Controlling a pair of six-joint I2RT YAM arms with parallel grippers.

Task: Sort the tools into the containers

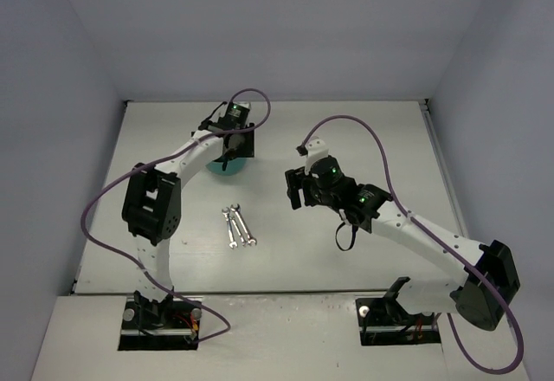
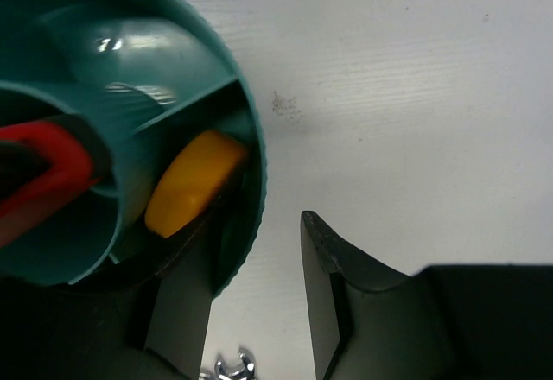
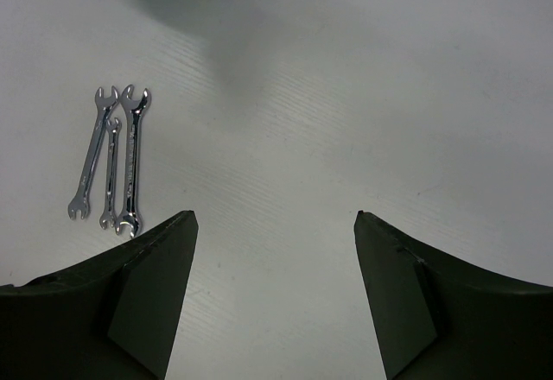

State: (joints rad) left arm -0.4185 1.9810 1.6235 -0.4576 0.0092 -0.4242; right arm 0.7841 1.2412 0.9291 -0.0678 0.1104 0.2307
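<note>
White table, three silver wrenches, teal organiser

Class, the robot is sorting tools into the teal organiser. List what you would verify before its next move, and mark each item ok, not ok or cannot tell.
1. Right gripper fingers open, nothing between them: ok.
2. Left gripper holding nothing: ok.
3. Left fingers clear of the teal organiser rim: cannot tell; one overlaps it in the wrist view.
4. Yellow tape measure inside a compartment: ok.
5. All tools sorted: not ok; three silver wrenches lie on the table, outside the organiser.
</note>
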